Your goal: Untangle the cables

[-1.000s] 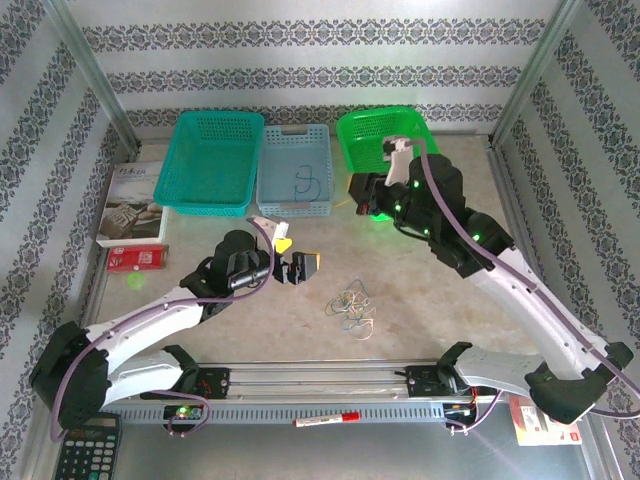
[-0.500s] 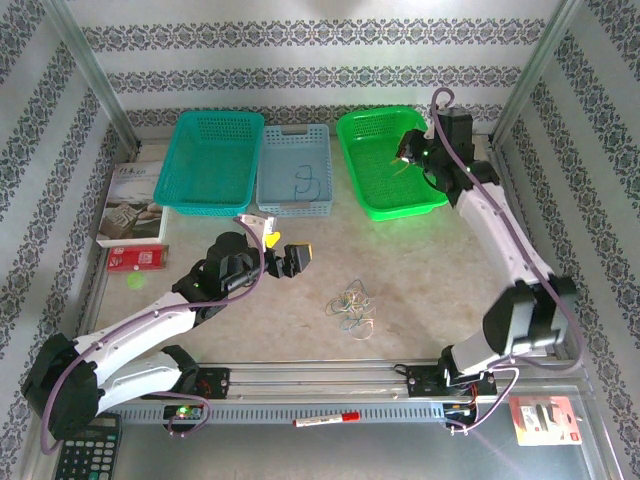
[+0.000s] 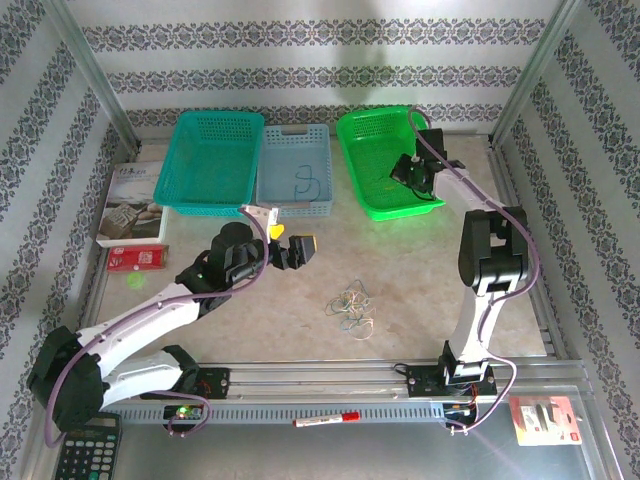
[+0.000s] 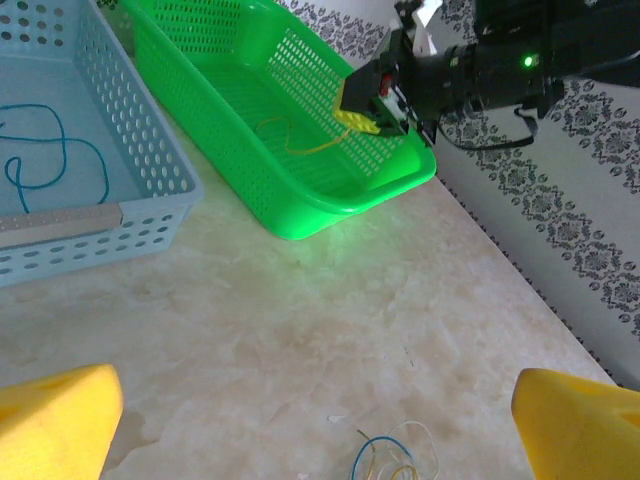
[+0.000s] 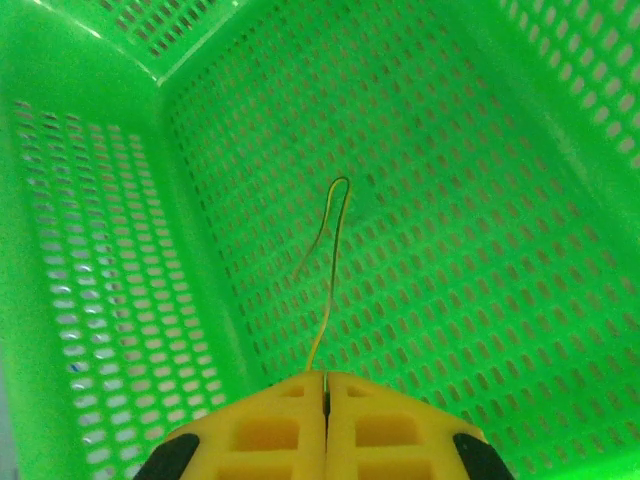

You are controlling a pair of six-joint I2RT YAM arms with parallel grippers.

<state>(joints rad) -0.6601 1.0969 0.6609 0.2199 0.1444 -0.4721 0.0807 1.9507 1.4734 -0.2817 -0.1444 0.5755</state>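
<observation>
A: Where is the bunch of cables (image 3: 350, 305) now?

B: It lies on the worktop (image 3: 420, 270), slightly right of the centre of the top view. They are thin whitish, dark blue and yellow loops, loosely curled and crossing each other.

A: And the single ones?

B: A yellow cable (image 5: 327, 270), bent like a hairpin, is over the green basket (image 5: 120, 250). One end is pinched between the pressed-together fingers (image 5: 270, 430) of the right gripper (image 5: 326, 380). A blue cable (image 3: 305, 180) lies curled in the light blue basket (image 3: 295, 208), in the upper middle.
</observation>
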